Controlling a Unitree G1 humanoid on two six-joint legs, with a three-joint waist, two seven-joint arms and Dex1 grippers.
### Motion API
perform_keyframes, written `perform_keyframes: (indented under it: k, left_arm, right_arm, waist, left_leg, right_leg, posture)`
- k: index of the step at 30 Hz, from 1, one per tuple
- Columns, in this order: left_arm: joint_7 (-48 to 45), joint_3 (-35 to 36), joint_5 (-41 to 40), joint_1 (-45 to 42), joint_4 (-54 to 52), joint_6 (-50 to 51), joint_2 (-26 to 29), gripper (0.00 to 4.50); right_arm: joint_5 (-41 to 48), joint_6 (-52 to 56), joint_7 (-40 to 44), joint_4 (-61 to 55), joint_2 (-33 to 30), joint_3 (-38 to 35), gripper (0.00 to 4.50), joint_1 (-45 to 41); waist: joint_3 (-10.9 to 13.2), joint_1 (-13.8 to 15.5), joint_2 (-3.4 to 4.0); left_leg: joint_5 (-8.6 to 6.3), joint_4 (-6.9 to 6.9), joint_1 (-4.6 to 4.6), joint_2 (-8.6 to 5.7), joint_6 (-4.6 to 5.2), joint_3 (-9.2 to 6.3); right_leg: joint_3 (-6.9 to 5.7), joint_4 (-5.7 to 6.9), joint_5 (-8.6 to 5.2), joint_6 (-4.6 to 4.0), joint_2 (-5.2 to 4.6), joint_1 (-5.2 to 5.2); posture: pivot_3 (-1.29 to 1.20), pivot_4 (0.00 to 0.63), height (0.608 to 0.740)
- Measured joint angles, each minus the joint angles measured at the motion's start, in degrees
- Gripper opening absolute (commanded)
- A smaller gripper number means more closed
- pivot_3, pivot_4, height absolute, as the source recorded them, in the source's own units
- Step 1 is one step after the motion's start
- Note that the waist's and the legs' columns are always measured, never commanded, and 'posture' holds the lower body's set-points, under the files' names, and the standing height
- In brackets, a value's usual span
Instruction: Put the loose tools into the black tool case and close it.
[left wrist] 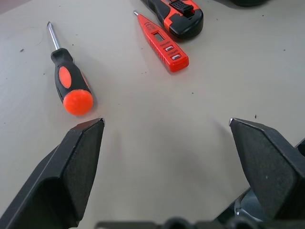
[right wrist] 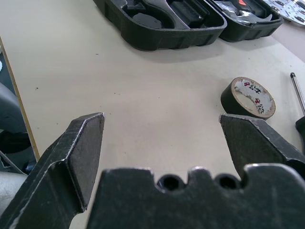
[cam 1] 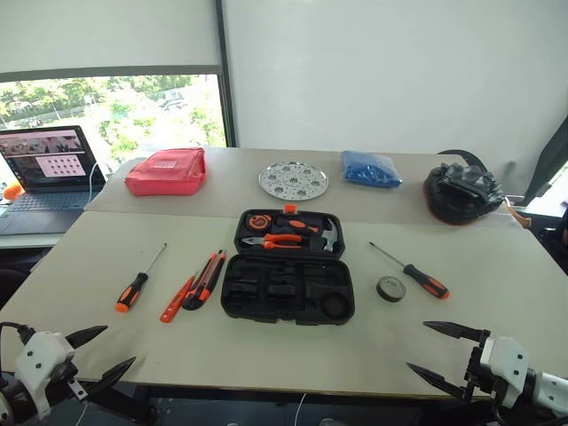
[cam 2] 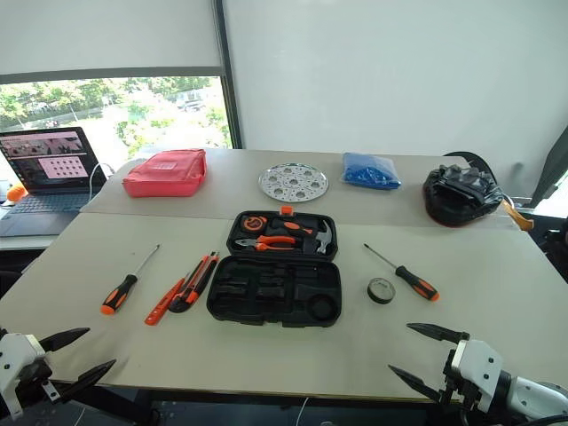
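Our left gripper (cam 1: 93, 353) hung with its black fingers spread wide and nothing between them, just off the near edge of the table (cam 1: 71, 257), and our right gripper (cam 1: 440, 348) stood equally wide and empty at the opposite near corner. We judged the task not yet begun: no tool was gripped, and the first pick-up was still to come. Nearest the left gripper lay an orange-and-black screwdriver (left wrist: 69, 82), then the slim orange tool (left wrist: 163, 44) and the utility knife (left wrist: 177, 15) side by side (all three to the left of the case). Ahead of the right gripper sat the small dark tape roll (right wrist: 248, 98), with the second screwdriver (cam 1: 417, 274) just beyond it. Between the two groups the black tool case (cam 1: 287, 286) lay open at mid-table, pliers and hammer already seated in its far half. Our next move called for one arm to reach forward and down over its nearest tool.
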Motion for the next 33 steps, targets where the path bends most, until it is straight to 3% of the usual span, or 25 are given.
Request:
perform_keyframes:
  k: [5, 10, 17, 19, 23, 25, 27, 33]
  left_arm:
    - [0.33, 2.8, -5.74, -0.05, -0.1, 5.93, 0.15, 4.5]
    - [8.11, 11.91, -12.35, 2.5, -0.96, 20.46, 0.34, 4.5]
    - [15.51, 15.88, -15.98, 7.25, -0.97, 35.75, -0.94, 4.5]
    - [16.39, 16.13, -19.95, 5.91, -3.1, 42.25, 0.63, 4.5]
    - [17.56, 16.23, -26.71, -1.79, -6.9, 53.11, 8.98, 4.5]
    - [19.61, 13.51, -26.79, -7.36, -6.59, 58.19, 14.92, 4.5]
    - [22.67, 5.5, -25.67, -17.0, -5.52, 63.68, 19.84, 4.5]
    - [28.99, -12.41, -18.13, -37.81, 2.77, 68.88, 20.38, 4.5]
  right_arm:
    - [6.16, 1.75, 0.61, -5.99, 4.06, 2.68, 4.46, -0.94]
    - [14.34, 8.88, -1.45, -16.62, 6.9, 6.2, 4.46, -3.66]
    - [13.19, 9.42, -2.05, -20.71, 10.15, 9.15, 4.46, -5.34]
    - [11.54, 7.98, -2.12, -19.93, 10.64, 9.1, 4.46, -6.19]
    - [10.36, 7.32, -2.06, -19.24, 10.44, 8.81, 4.46, -7.74]
    - [10.24, 7.48, -1.99, -19.27, 10.12, 8.75, 4.46, -7.73]
    - [10.24, 7.81, -2.18, -19.25, 10.06, 9.01, 4.46, -9.23]
    - [10.07, 8.58, -2.26, -18.62, 10.14, 10.09, 4.46, -10.83]
  waist:
    - [0.01, -0.34, -0.04]
    - [0.05, -0.92, 0.05]
    - [-0.01, -0.65, -0.19]
    - [-0.03, -0.17, -0.26]
    - [-0.05, 0.68, -0.37]
    - [-0.07, 0.52, -0.39]
    - [-0.04, 0.33, -0.33]
    - [0.03, -0.89, -0.21]
  left_leg:
    - [0.0, 0.0, 0.0, 0.35, 0.0, -0.03]
    - [-0.01, 0.0, 0.07, 0.47, -0.02, -0.03]
    - [-0.03, 0.0, 0.07, 0.44, -0.06, -0.01]
    - [-0.02, 0.02, 0.09, 0.46, -0.08, 0.0]
    - [0.0, 0.01, 0.36, 0.58, -0.11, 0.03]
    - [0.0, 0.0, 0.33, 0.52, -0.11, 0.14]
    - [0.0, -0.01, 0.31, 0.45, -0.11, 0.25]
    - [-0.06, -0.35, 0.15, 0.4, -0.2, 0.23]
  right_leg:
    - [-0.07, 0.05, 0.01, -0.1, 0.17, -0.01]
    - [-0.07, 0.07, 0.02, -0.12, 0.13, -0.01]
    - [-0.18, 0.06, 0.0, -0.15, 0.1, -0.02]
    - [-0.2, 0.08, 0.0, -0.15, 0.09, -0.03]
    - [-0.38, 0.09, -0.14, -0.42, 0.14, -0.01]
    - [-0.32, 0.14, -0.05, -0.27, 0.13, 0.12]
    - [-0.22, 0.12, 0.0, -0.2, 0.11, 0.11]
    - [-0.14, 0.13, 0.25, -0.65, 0.28, -0.15]
  posture:
    - [0.0, 0.15, 0.74]
    - [0.0, 0.15, 0.74]
    - [0.0, 0.15, 0.74]
    - [0.0, 0.15, 0.74]
    - [0.0, 0.15, 0.74]
    - [0.0, 0.15, 0.74]
    - [0.0, 0.15, 0.74]
    - [0.0, 0.15, 0.74]
